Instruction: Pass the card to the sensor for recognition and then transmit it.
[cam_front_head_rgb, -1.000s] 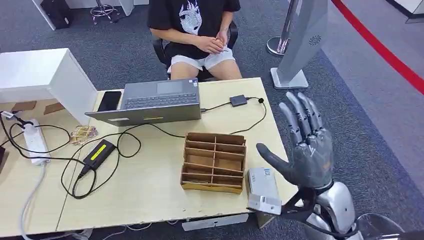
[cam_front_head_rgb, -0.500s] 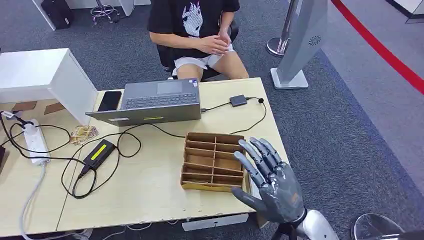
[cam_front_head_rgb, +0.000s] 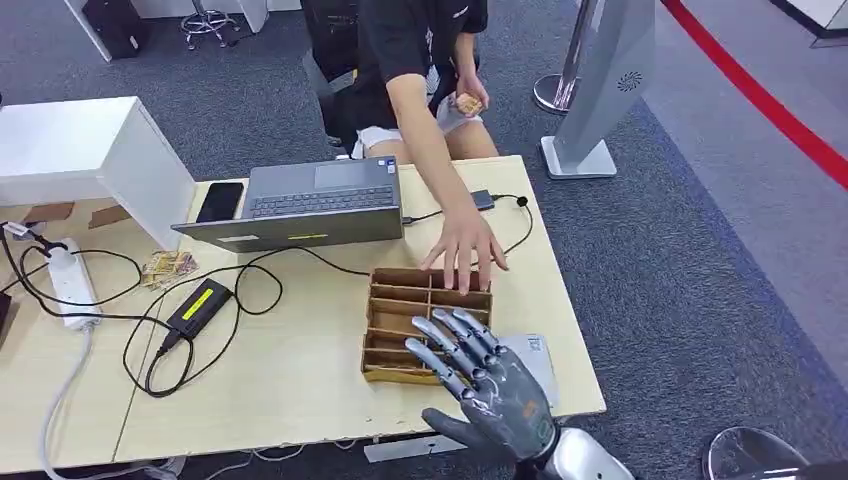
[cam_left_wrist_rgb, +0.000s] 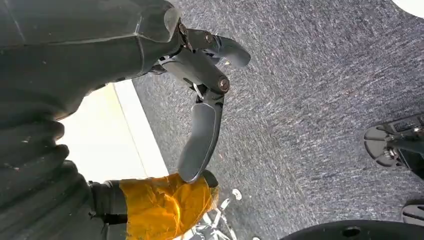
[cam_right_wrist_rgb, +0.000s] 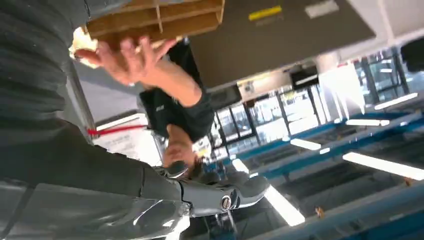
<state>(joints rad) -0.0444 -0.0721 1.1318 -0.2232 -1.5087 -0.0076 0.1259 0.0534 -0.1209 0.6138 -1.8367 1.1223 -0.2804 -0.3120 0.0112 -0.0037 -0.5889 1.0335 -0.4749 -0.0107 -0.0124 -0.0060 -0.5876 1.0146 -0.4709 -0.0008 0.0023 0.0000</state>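
Card not discernible. Right hand (cam_front_head_rgb: 487, 385) lowered to lower centre since a second ago, fingers (cam_front_head_rgb: 450, 340) spread, empty, over wooden organiser (cam_front_head_rgb: 400, 310); left hand's (cam_left_wrist_rgb: 200, 100) grip indeterminate. Person's hand (cam_front_head_rgb: 463, 248) newly reaching in; pickup judged pending.

Brown wooden organizer (cam_front_head_rgb: 428, 322), grey laptop (cam_front_head_rgb: 308, 205), pale wood table (cam_front_head_rgb: 290, 390), blue-grey speckled carpet (cam_front_head_rgb: 700, 260).

You get no readable text, number or brand in any view. Laptop (cam_front_head_rgb: 310, 205) on counter (cam_front_head_rgb: 300, 380): yellow strip and pale sticker on front edge, print too small to read. Black power brick (cam_front_head_rgb: 199, 305): yellow label, lettering unresolved. White device (cam_front_head_rgb: 535, 360) beside wooden organizer (cam_front_head_rgb: 400, 310): small printed patch near corner, illegible. Grey stand (cam_front_head_rgb: 610, 80) on floor: round dotted mark, no letters. Right wrist view: laptop's yellow strip (cam_right_wrist_rgb: 265, 12) and pale sticker (cam_right_wrist_rgb: 322, 8), both blurred.
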